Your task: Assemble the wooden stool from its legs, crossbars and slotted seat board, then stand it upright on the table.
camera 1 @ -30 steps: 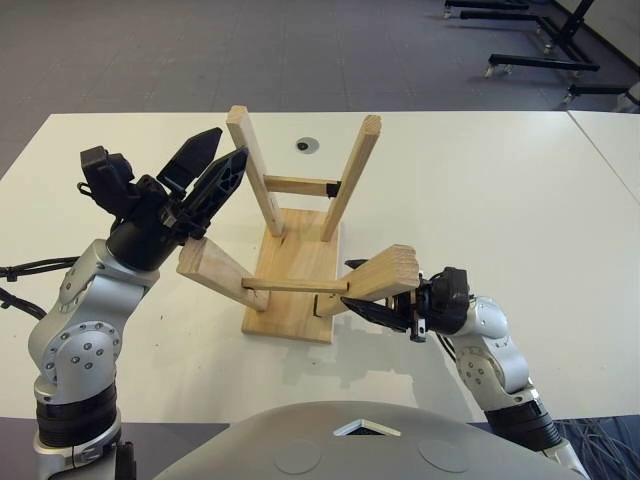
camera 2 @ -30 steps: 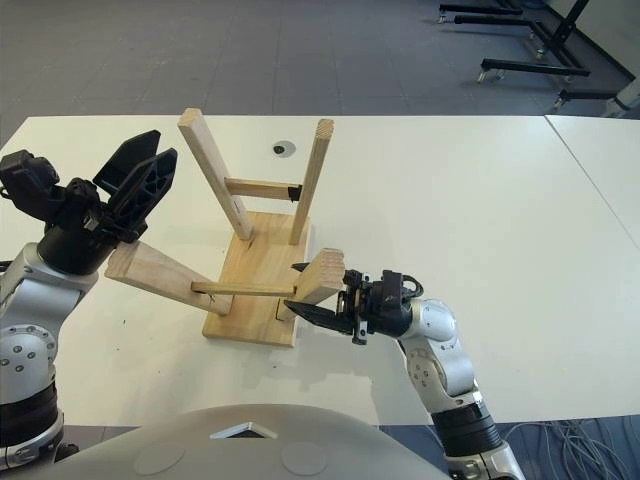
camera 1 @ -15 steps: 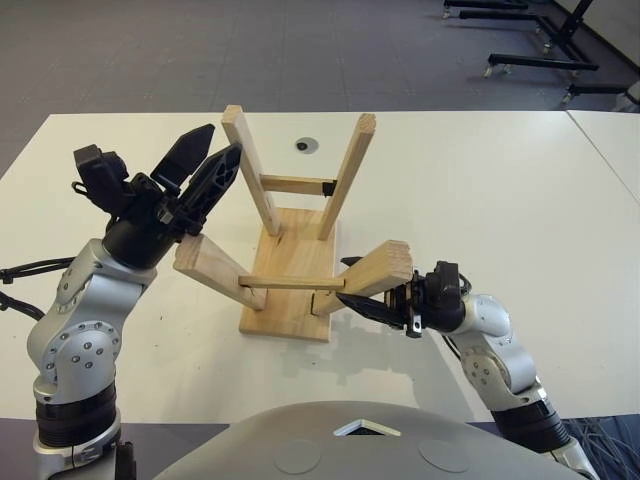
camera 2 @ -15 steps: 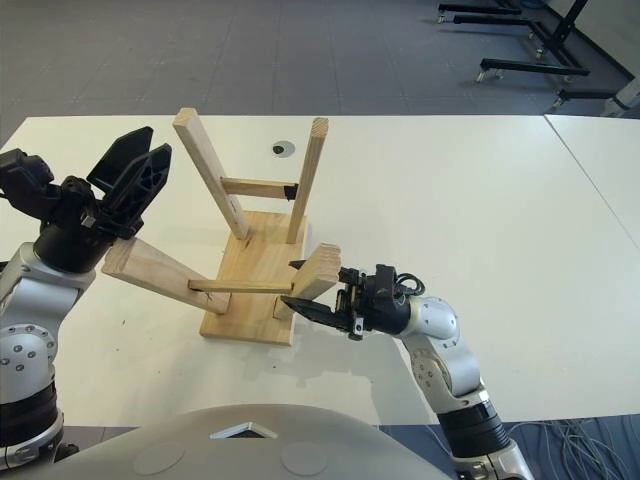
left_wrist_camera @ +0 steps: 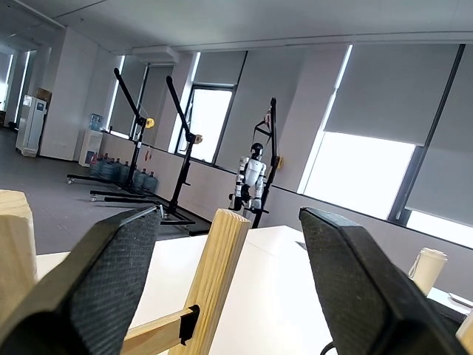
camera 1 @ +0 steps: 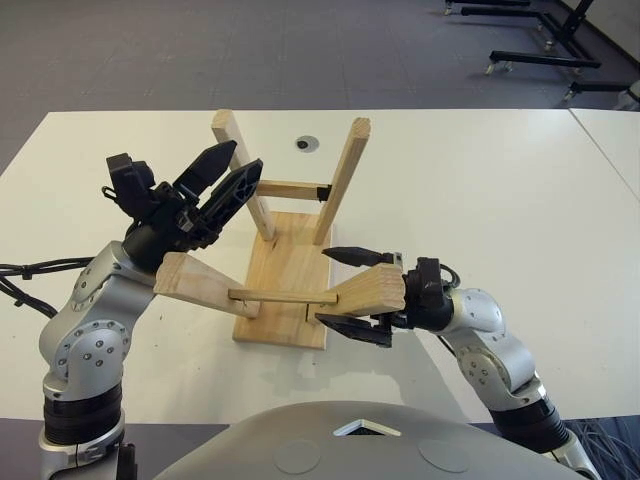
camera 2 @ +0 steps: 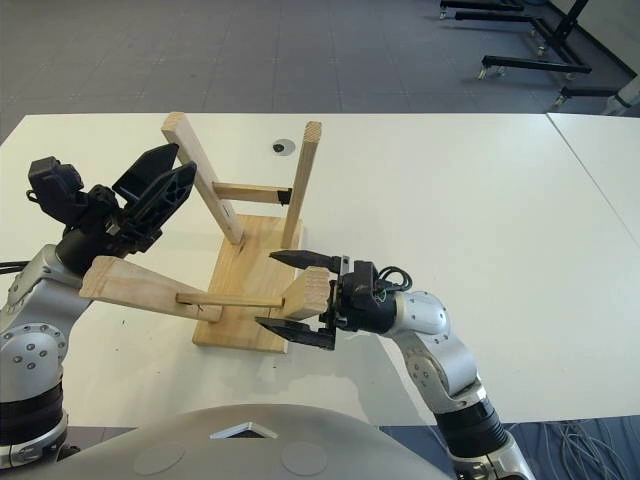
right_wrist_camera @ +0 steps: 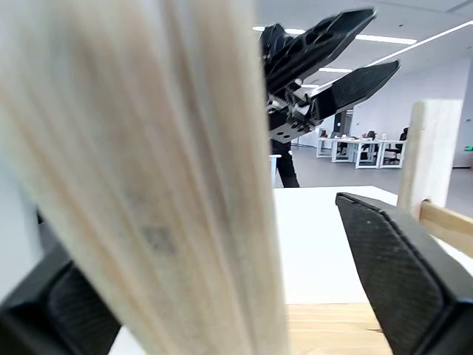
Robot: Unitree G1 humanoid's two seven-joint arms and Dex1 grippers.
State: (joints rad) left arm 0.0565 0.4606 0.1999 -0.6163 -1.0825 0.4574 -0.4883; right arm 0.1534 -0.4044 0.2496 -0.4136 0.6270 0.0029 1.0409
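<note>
The seat board [camera 1: 288, 272] lies flat on the white table [camera 1: 500, 190]. Two far legs [camera 1: 340, 180] stand upright in it, joined by a crossbar [camera 1: 292, 188]. The near pair leans toward me: left leg [camera 1: 195, 285], right leg [camera 1: 372, 290], with a thin crossbar [camera 1: 282, 296] between them. My left gripper [camera 1: 246, 156] is open above the near left leg, close beside the far left leg; its fingers [left_wrist_camera: 111, 274] frame the far right leg [left_wrist_camera: 218, 274]. My right gripper [camera 1: 322, 286] is open and straddles the near right leg's end, with a gap to one pad [right_wrist_camera: 392, 274].
A round cable hole [camera 1: 303, 144] sits in the table behind the stool. A second table [camera 1: 612, 135] adjoins on the right. Black wheeled stands [camera 1: 530, 45] are on the floor beyond. Cables [camera 1: 20, 270] trail at the table's left edge.
The right gripper's fingers have spread apart around the near right leg. The near leg pair has tilted lower toward me. The left gripper has moved slightly right, toward the far left leg.
</note>
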